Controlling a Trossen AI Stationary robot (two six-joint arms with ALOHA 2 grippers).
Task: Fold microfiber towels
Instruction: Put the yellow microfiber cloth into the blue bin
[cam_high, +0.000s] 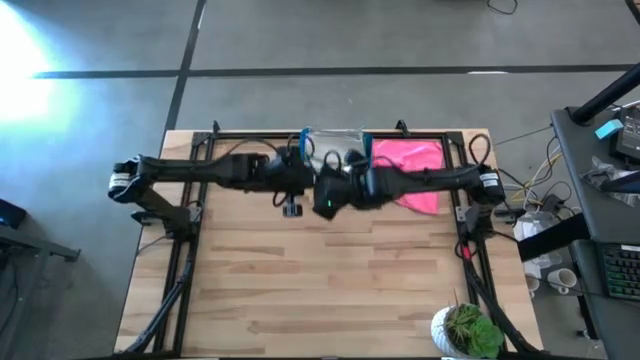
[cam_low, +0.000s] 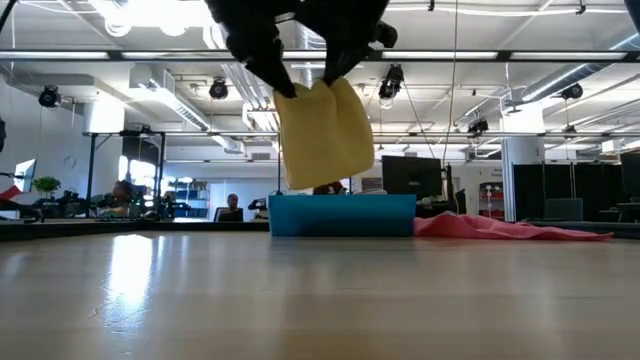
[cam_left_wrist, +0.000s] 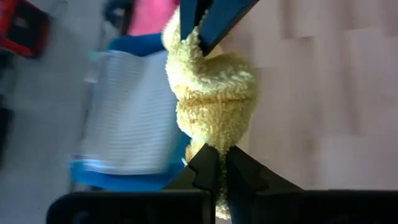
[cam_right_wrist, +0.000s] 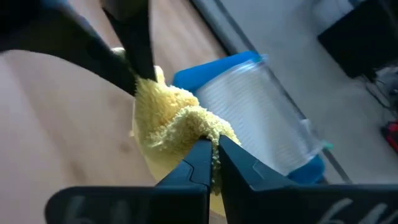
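The wooden table (cam_high: 330, 280) fills the lower middle of the overhead frame, mostly bare wood, which I judge is the room I need for laying a cloth out flat. My two arms reach in from the left and right edges and meet near the upper middle of that frame, just in front of the blue bin (cam_low: 342, 214). In the level view the bin sits at centre, at the far edge of the table.

The pink towel (cam_high: 412, 170) lies spread to the right of the bin in the overhead frame, flat on the wood; in the level view it trails low along the table, right of centre. It looks unfolded, so I take it as waiting its turn.

The yellow towel (cam_low: 324, 135) is the one in hand. It hangs in the air at upper centre of the level view, above the bin and clear of the table. My left claw (cam_left_wrist: 214, 177) is pressed together on one bunched edge, and my right claw (cam_right_wrist: 213, 163) is pinched on another, close beside it. Holding two points along the top lets the cloth hang down under its own weight, so I can set it on the table.
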